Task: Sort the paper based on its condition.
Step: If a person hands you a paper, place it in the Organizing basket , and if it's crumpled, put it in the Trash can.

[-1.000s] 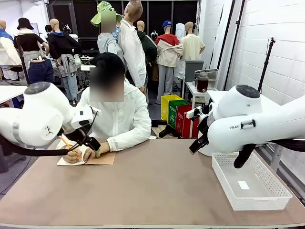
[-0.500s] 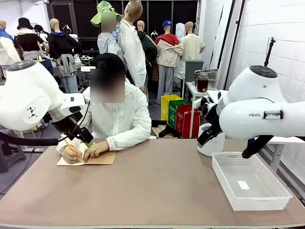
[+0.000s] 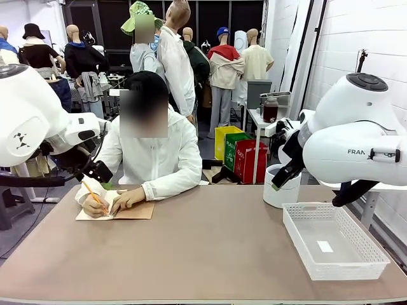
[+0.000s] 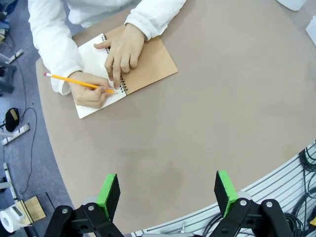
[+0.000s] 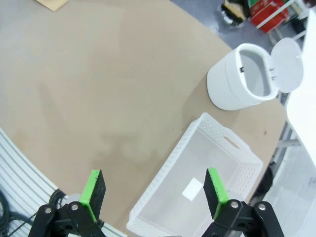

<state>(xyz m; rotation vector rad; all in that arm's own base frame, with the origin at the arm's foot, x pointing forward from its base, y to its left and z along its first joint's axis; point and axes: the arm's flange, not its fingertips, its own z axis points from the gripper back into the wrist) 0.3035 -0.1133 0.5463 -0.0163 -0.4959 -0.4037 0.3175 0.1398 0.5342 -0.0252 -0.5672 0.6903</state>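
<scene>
Meanwhile left pincer (image 4: 167, 185) and right pincer (image 5: 154, 183), both wide and empty, have pulled back outward

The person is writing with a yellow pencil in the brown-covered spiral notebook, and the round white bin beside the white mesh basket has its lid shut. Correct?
Not quite. The round white plastic bin has its lid flipped open, as the right wrist view shows. The rest holds: it stands beside the white perforated plastic basket, and the person's hand writes with the yellow pencil in the brown-covered spiral notebook.

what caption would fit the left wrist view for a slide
Open left end effector above the table as a person's hand holds a pencil to an open spiral notebook
</scene>
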